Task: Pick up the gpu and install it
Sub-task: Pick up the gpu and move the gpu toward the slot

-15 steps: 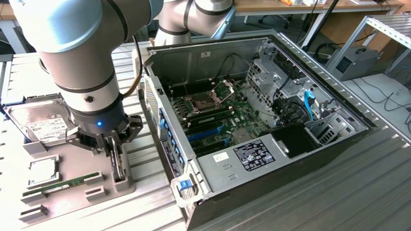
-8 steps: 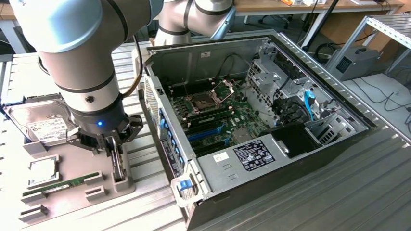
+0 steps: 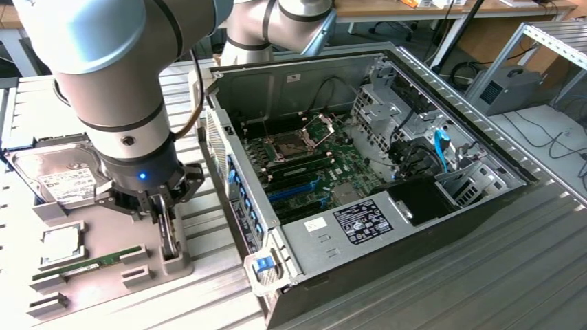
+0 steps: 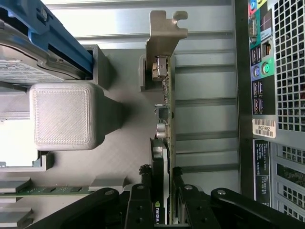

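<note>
The gpu (image 4: 165,102) stands on its edge in a slot of the grey holder tray (image 3: 101,285), and I look down along its thin green board to the silver end bracket (image 4: 164,38). My gripper (image 4: 161,193) reaches down over it with one black finger (image 4: 143,195) on the cooler side and the other against the board side, shut on the card. In the exterior view the gripper (image 3: 163,210) is low over the tray, beside the case, with the gpu (image 3: 170,240) seen as a dark vertical strip between its fingers.
The open computer case (image 3: 513,175) lies at the exterior view's right, motherboard and blue slots (image 3: 303,192) exposed. Its rear port panel (image 4: 271,95) is close beside the card. The tray also holds a hard drive (image 3: 60,172), a square chip (image 3: 60,244) and a memory stick (image 3: 87,265).
</note>
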Tool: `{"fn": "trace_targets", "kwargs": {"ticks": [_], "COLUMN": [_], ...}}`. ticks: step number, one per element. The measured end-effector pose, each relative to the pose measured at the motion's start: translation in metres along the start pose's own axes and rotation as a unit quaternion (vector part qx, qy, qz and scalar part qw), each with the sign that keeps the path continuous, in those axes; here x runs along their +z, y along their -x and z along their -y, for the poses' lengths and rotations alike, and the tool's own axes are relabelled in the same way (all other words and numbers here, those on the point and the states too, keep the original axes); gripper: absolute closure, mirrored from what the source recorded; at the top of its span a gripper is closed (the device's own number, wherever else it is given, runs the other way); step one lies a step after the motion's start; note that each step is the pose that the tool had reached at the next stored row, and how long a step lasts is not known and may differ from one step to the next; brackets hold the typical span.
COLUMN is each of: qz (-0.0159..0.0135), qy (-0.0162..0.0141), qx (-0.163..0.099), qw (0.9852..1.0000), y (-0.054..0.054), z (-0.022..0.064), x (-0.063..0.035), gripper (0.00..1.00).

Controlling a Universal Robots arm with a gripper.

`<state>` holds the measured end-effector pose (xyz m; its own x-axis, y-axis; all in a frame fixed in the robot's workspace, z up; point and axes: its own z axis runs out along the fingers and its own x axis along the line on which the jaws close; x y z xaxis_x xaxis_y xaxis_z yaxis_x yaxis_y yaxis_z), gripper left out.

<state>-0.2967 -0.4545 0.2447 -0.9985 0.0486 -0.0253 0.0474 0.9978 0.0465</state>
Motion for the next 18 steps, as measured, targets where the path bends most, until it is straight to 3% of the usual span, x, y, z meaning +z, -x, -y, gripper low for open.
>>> {"fn": "trace_targets", "kwargs": {"ticks": [18], "qz": [0.0000], "qy": [0.0007], "qx": [0.000], "qw": [1.0000], "y": [0.001], "z": [-0.0011], "x": [-0.0242], "gripper": [0.73]}}
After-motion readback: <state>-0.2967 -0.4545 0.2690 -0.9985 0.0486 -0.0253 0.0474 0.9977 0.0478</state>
